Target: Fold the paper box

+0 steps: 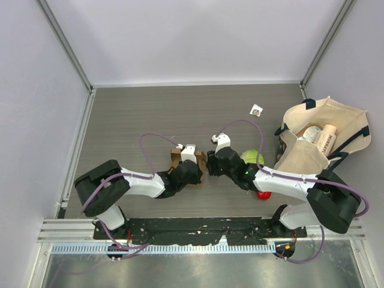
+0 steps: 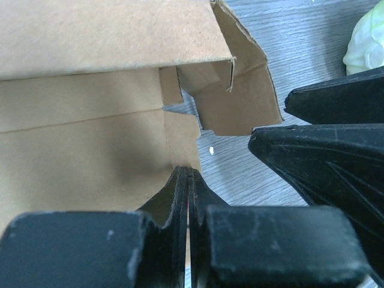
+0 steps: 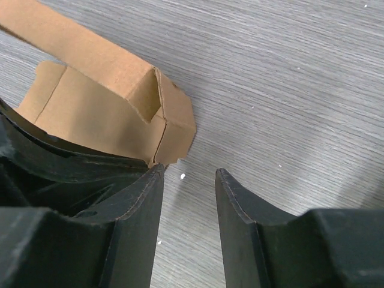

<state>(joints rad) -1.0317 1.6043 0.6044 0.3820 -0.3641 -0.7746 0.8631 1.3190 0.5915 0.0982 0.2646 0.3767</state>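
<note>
The paper box (image 1: 182,157) is a small brown kraft box with loose flaps, lying mid-table under my left gripper. My left gripper (image 1: 191,170) is shut on the near edge of a box panel; in the left wrist view (image 2: 189,171) the cardboard (image 2: 90,150) runs in between the closed fingers. My right gripper (image 1: 210,165) is open and empty just right of the box. In the right wrist view (image 3: 189,174) its left fingertip (image 3: 155,175) sits by the corner of a box flap (image 3: 108,114), over bare table.
A green cabbage (image 1: 252,158) lies behind the right arm and a red object (image 1: 264,194) sits under it. A cream tote bag (image 1: 324,138) with items stands at the right. A small white scrap (image 1: 257,110) lies further back. Walls enclose the table.
</note>
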